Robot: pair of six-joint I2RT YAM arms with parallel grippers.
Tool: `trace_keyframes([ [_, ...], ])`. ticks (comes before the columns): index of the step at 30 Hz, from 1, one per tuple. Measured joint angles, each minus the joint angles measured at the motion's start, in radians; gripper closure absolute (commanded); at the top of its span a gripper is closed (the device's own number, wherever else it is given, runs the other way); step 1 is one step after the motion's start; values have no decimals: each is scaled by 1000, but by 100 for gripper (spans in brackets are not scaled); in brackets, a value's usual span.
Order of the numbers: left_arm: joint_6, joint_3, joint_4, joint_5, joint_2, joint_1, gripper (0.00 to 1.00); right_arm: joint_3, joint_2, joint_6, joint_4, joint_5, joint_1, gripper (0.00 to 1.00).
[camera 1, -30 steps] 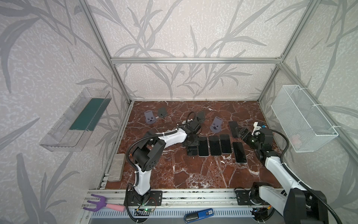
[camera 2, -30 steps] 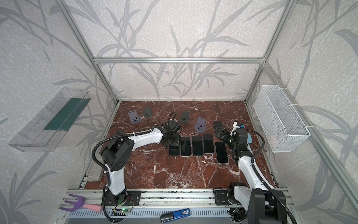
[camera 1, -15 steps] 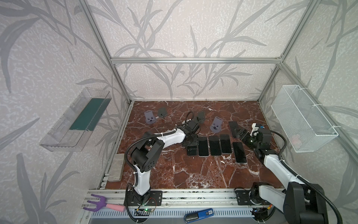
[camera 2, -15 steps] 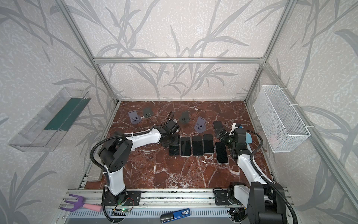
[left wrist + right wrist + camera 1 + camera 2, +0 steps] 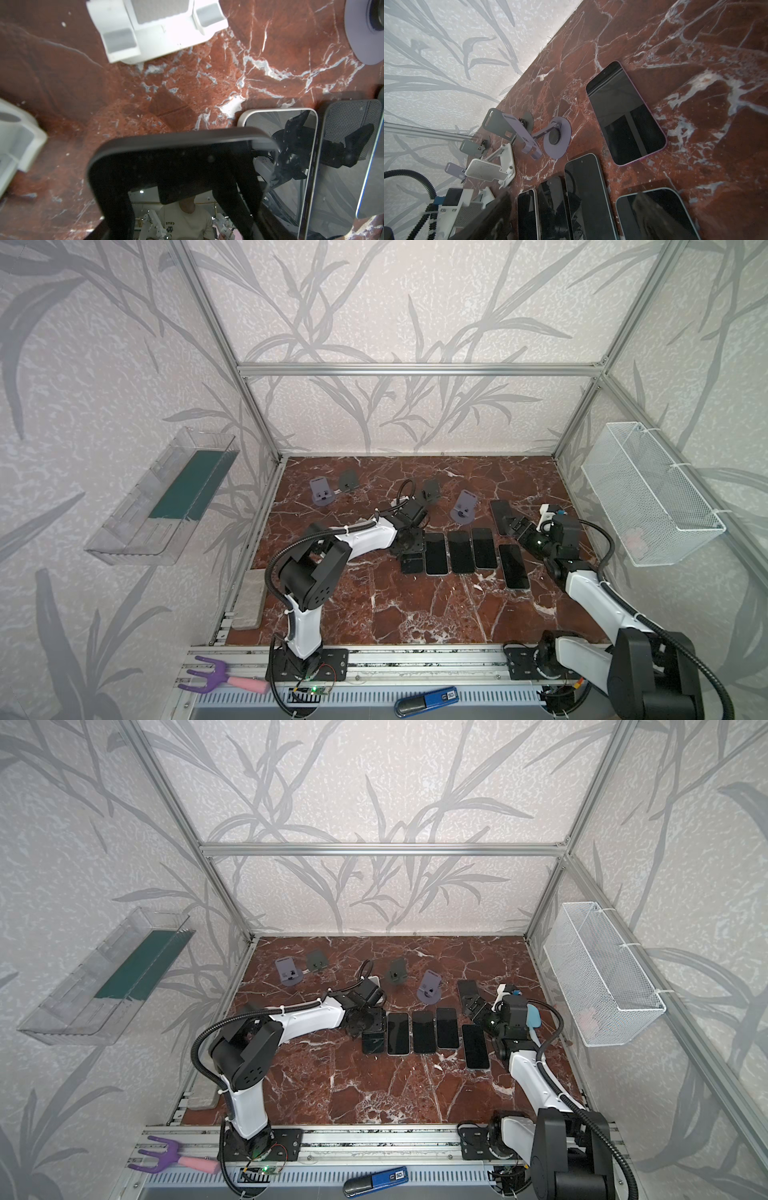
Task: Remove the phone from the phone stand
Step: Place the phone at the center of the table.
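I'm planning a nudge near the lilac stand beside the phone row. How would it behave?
The lilac stand looks stiff, a plate on a jointed arm. A push high on the plate would probably tip it; a low push on its flat round base likely slides it across the marble.

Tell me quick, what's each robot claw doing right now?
Left gripper: closed on the dark phone.
Right gripper: looks open, holding nothing.
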Motion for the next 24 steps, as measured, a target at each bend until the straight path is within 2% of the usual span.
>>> trace_keyframes([
  [18,-5,4,-15,-25,1,-9,28,0,-50,3,0,-14,0,8],
  [24,6,10,-69,-36,-1,-10,26,0,-58,3,1,-18,1,8],
])
